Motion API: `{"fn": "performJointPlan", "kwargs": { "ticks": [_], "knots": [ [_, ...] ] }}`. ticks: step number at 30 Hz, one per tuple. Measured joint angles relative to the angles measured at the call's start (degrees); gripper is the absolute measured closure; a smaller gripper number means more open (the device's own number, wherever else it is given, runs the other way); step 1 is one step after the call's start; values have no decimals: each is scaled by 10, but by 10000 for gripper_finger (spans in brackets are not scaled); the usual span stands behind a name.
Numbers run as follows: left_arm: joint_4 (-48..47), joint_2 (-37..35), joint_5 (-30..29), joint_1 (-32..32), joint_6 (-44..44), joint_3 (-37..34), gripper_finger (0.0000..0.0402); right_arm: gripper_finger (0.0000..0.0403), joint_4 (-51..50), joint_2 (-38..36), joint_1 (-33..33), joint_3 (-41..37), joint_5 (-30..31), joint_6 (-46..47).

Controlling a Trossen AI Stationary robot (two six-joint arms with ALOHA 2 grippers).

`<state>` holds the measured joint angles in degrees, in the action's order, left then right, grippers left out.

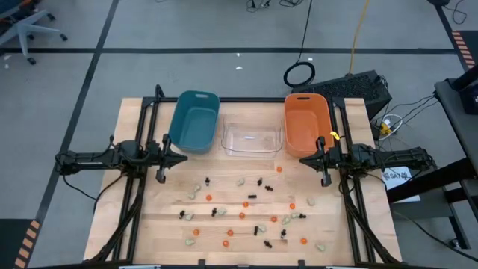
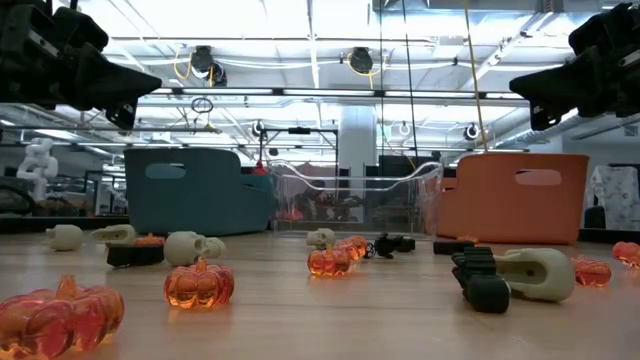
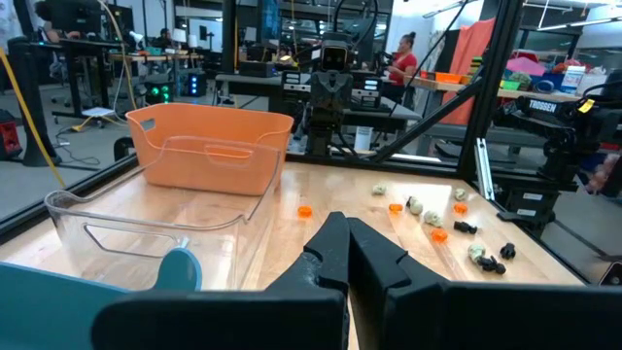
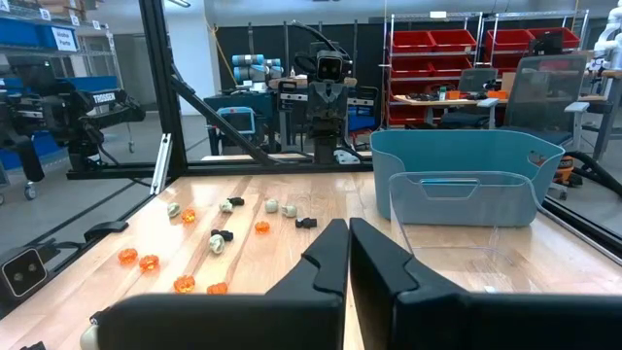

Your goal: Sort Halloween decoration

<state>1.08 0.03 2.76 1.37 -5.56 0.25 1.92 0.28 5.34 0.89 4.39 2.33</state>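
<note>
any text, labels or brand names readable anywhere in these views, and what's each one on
"TROSSEN": white letters on the dark arm housing in the left wrist view.
White sticker on the right arm's base in the high view: print too small to read.
Label on the blue shelf bin in the right wrist view: too blurred to read.
The bins and the trinkets show no writing.

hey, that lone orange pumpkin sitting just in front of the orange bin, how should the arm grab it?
Grip the orange pumpkin across its round body, coming straight down from above. It looks low and squat on the table, with bare wood all around it, so fingers should fit either side. The right gripper, shut and hovering by the orange bin, is nearest.
</note>
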Motion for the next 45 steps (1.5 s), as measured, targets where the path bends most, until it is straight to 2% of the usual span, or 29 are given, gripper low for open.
{"fn": "performJointPlan", "kwargs": {
  "ticks": [16,19,28,31,37,45],
  "knots": [
    [0,0,0,0,6,0,402,403,11,0,0,0,0,-24],
    [0,0,0,0,31,0,402,403,13,0,0,0,0,-23],
    [0,0,0,0,30,0,402,403,8,0,0,7,-3,-4],
    [0,0,0,0,30,0,402,403,-10,0,1,24,-21,-10],
    [1,0,0,0,30,0,401,403,-27,25,0,82,-17,3],
    [0,0,0,0,30,0,402,403,-83,125,0,211,-30,46]
  ]
}}
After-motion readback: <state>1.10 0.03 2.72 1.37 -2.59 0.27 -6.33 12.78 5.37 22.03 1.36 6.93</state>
